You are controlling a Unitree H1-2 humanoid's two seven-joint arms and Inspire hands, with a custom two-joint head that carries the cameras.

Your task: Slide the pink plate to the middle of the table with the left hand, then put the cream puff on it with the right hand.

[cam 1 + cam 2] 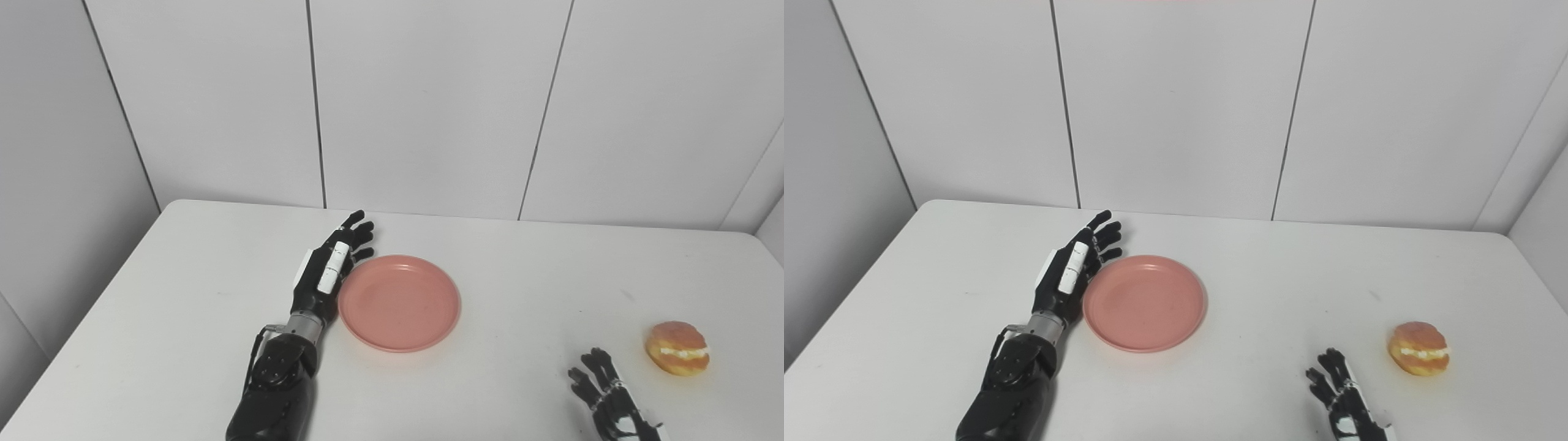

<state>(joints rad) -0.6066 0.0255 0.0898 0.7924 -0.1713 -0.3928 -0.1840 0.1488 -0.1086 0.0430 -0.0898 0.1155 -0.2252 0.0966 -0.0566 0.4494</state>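
Note:
The pink plate (399, 302) lies flat near the middle of the white table (520, 275). My left hand (329, 266) stands on edge right against the plate's left rim, fingers stretched out toward the wall, open and holding nothing. The cream puff (677, 348), golden with a white filling line, rests on the table at the right. My right hand (603, 392) sits low at the bottom edge, fingers spread and open, a short way left of and nearer than the puff, not touching it.
White panelled walls (429, 104) close the table's far side and both flanks. The table's left edge runs diagonally toward the bottom left corner. A faint grey smudge (626, 295) marks the surface between plate and puff.

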